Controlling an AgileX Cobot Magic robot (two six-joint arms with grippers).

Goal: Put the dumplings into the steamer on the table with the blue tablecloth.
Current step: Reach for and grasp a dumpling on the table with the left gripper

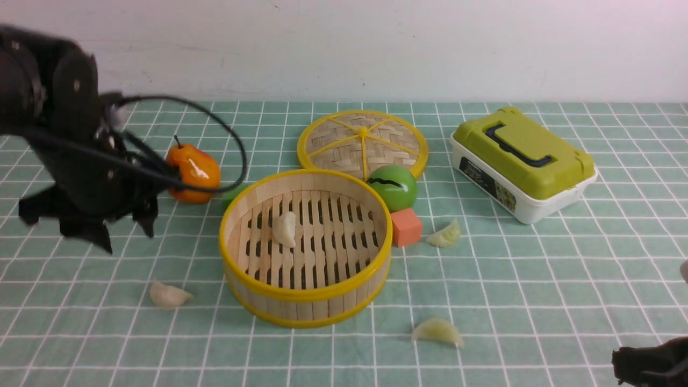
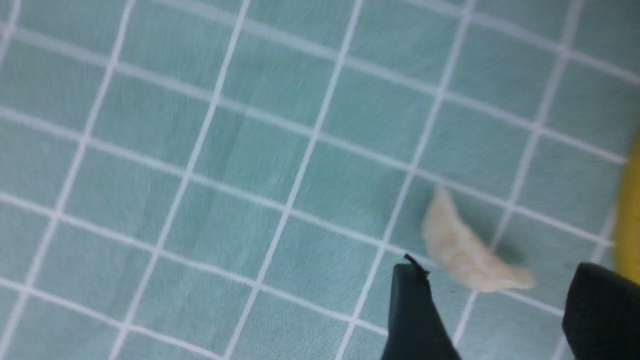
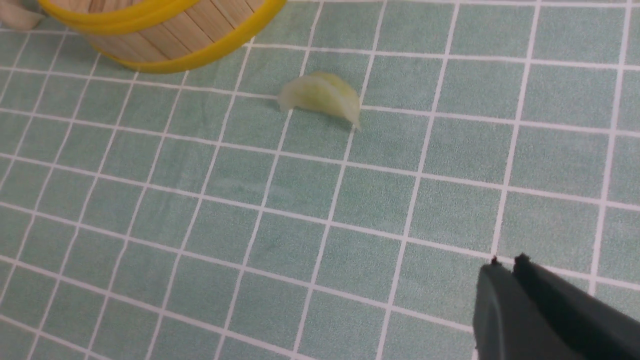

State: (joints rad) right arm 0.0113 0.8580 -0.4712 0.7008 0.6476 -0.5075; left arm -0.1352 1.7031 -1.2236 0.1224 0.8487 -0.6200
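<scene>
Spread wide and empty, your left gripper (image 2: pixel 492 300) hangs above the cloth toward the steamer's ten o'clock, presumably to straddle the whitish dumpling (image 1: pixel 169 295) lying at about eight o'clock just beside the steamer (image 1: pixel 306 302), whose open top awaits it.

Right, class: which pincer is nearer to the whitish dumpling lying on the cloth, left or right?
Left. The left pincer hovers close by, above the whitish dumpling. The right pincer is far off, beyond the steamer, at the table's near right.
</scene>
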